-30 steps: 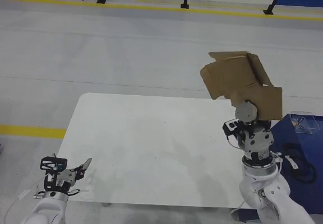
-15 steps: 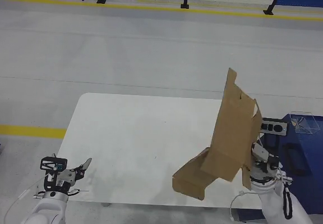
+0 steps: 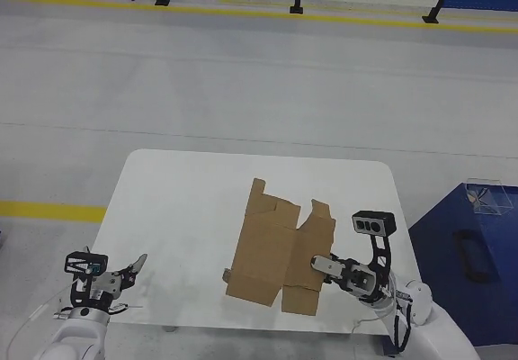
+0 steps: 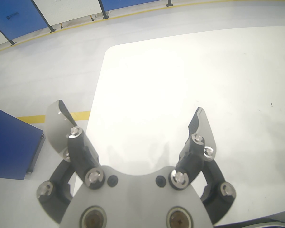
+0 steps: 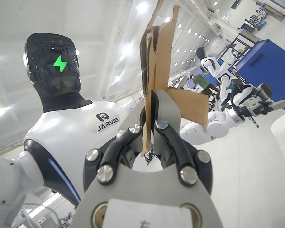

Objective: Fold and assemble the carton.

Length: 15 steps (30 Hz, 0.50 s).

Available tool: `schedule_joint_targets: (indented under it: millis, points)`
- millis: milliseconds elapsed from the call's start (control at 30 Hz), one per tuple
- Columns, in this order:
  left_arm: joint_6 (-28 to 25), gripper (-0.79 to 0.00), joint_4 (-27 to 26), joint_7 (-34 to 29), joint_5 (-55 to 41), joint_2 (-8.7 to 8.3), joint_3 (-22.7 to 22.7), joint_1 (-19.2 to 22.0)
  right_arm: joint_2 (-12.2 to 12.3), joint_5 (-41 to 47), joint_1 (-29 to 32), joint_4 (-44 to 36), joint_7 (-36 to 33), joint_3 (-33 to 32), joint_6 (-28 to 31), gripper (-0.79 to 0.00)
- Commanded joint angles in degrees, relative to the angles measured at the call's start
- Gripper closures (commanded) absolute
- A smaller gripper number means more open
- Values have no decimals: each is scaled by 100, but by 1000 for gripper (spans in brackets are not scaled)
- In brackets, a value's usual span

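Gripping the flattened carton [image 3: 277, 256] by its near right edge, my right tool [image 3: 317, 263] held it over the counter [image 3: 178, 207], long axis pointing away from me. My left tool [image 4: 130, 112], spread wide, sat well apart at the near-left corner.

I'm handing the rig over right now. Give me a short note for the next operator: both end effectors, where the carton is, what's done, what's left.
Left end effector: open and empty, at the near left corner of the white table.
Right end effector: shut on an edge of the flat brown cardboard carton.
Carton: spread flat over the table's near right part. Whether it rests on the surface cannot be told.
Done: the carton is gripped. It shows no box shape.
Left: open it up, fold the flaps, assemble it.
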<state>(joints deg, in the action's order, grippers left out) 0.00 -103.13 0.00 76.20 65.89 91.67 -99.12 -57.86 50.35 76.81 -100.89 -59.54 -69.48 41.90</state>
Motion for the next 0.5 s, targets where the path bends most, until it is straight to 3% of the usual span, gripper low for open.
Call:
schedule_joint_targets:
  millis: [0, 100, 167, 233, 300, 367, 400, 467]
  points:
    - [0, -785, 0, 0, 0, 0, 0, 0, 0, -1, 0, 0, 0, 0, 0, 0]
    - [-22, -785, -6, -13, -13, 0, -1, 2, 7, -309, -36, 39, 46, -53, -52, 0]
    - [-222, -785, -160, -454, -337, -6, 102, 3, 7, -1101, -148, 212, 163, -81, -142, 0]
    - [-460, -785, -547, -1162, -1270, -4, 303, -5, -20, -1676, -240, 375, 348, -1, -106, 0]
    - [-617, -785, -900, -2109, -2682, 0, 568, -22, -61, -1827, -277, 529, 449, 197, -154, 0]
    - [-896, -785, -1132, -3454, -4476, -21, 793, -6, -89, -1952, -337, 711, 356, 373, -165, 0]
    - [-994, -785, -1138, -4215, -5494, -44, 937, 72, -100, -2039, -381, 808, 258, 450, -139, 0]
    - [-692, -785, -791, -5632, -7663, -86, 1184, 425, -126, -2094, -472, 1027, 72, 614, -93, 0]
